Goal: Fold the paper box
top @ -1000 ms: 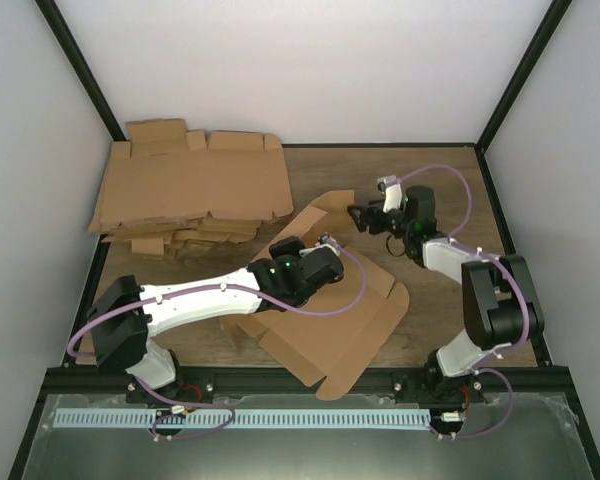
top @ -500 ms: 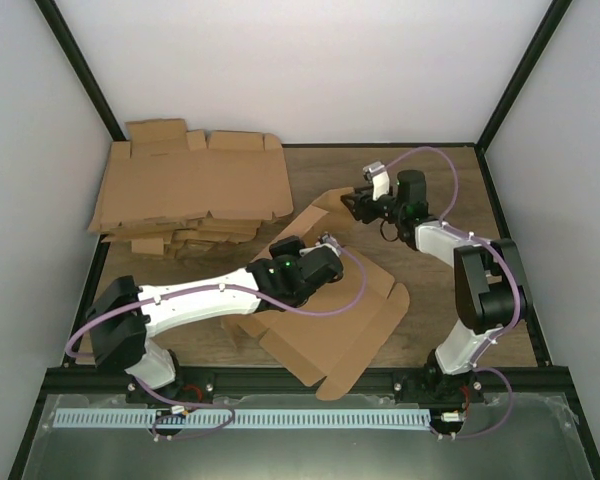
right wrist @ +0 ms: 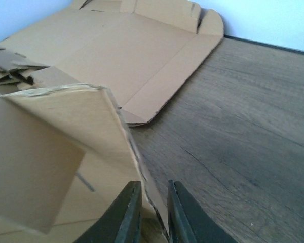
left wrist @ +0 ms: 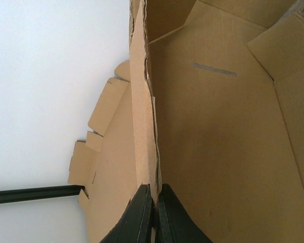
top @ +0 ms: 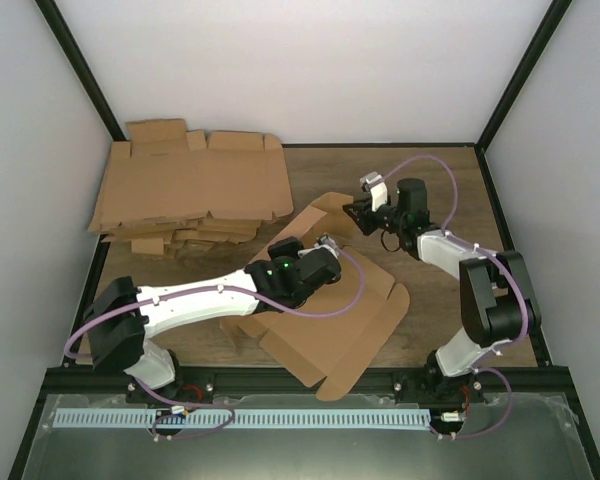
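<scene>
Left claw is clamped tight on the top edge of a raised side wall of the plain brown die-cut cardboard paper box. The box lies mid-counter between the two arms, a little toward the near edge of the dark wood-grain counter. Right claw straddles the edge of an upright flap at the box's far right corner. Its fingers stand a slim gap apart with the card between them; whether the pads bite I cannot tell.

To do this fold well, I judge the right claw should close fully on that flap before moving. It should then swing the flap inward along its crease rather than pull upward, with the left claw holding its wall steady as the anchor. A tug from either side could tear the ragged edge or drag the whole sheet across the counter.

The box is only part formed: one wall and the far flap stand up, while the near panels with rounded tabs lie flat. A thin grey strip shows on the base panel, slot or tape I cannot tell. The card looks thin and rough at its cut edges.

Just beside the box's far left corner sits the untidy pile of flat brown cardboard blanks.
</scene>
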`<control>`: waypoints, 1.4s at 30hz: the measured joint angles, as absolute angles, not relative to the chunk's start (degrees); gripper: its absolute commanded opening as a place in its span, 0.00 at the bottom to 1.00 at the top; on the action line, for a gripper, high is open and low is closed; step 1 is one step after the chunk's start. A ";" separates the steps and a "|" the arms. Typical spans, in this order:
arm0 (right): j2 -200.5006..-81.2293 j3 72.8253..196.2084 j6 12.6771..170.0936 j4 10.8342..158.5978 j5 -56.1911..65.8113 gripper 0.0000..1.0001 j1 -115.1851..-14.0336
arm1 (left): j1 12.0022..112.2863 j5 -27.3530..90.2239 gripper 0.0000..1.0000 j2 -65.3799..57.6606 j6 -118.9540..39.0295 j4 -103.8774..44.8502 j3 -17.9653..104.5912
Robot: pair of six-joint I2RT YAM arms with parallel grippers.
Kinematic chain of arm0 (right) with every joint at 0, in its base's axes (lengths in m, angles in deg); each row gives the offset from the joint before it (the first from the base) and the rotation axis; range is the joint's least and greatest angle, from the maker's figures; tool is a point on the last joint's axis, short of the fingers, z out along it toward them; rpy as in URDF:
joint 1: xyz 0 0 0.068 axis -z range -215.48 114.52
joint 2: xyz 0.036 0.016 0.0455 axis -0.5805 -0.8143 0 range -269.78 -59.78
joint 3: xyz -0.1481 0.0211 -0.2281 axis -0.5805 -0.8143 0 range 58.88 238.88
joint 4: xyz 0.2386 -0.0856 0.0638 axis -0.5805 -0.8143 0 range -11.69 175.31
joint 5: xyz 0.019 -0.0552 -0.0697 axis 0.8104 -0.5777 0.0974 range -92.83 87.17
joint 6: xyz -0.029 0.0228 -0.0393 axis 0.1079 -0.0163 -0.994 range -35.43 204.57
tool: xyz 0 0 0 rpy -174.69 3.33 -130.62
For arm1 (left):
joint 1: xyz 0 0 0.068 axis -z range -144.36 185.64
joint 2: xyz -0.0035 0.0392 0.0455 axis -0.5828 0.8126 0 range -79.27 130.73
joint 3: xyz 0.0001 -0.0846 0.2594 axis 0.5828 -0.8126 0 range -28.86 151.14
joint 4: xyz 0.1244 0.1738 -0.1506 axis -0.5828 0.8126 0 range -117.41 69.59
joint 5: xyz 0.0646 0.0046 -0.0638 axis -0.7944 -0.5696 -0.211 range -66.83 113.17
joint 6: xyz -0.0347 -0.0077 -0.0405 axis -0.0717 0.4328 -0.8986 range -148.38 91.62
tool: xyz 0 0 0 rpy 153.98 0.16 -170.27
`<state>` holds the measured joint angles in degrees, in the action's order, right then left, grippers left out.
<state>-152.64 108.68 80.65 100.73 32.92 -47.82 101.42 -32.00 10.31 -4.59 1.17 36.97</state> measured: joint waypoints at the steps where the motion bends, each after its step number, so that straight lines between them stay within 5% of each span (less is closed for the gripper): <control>1: -151.53 108.18 80.82 100.25 32.57 0.09 -48.17 | 101.42 -32.00 0.04 10.31 -4.61 1.17 36.97; 6: -146.89 107.42 81.72 97.89 29.92 0.01 -51.14 | 101.36 -31.98 0.04 9.97 -4.79 1.17 36.73; 29: -144.03 117.95 91.25 75.25 21.86 0.01 -54.09 | 96.66 -26.26 0.04 7.30 -5.18 0.40 36.53; 42: -136.86 110.10 103.23 75.84 17.24 0.01 -55.73 | 98.78 -26.74 0.04 8.65 -5.18 2.44 37.71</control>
<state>-136.86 110.10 103.23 75.84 17.24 -55.73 98.78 -26.74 8.65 -5.18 2.44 37.71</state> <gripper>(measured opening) 0.014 0.040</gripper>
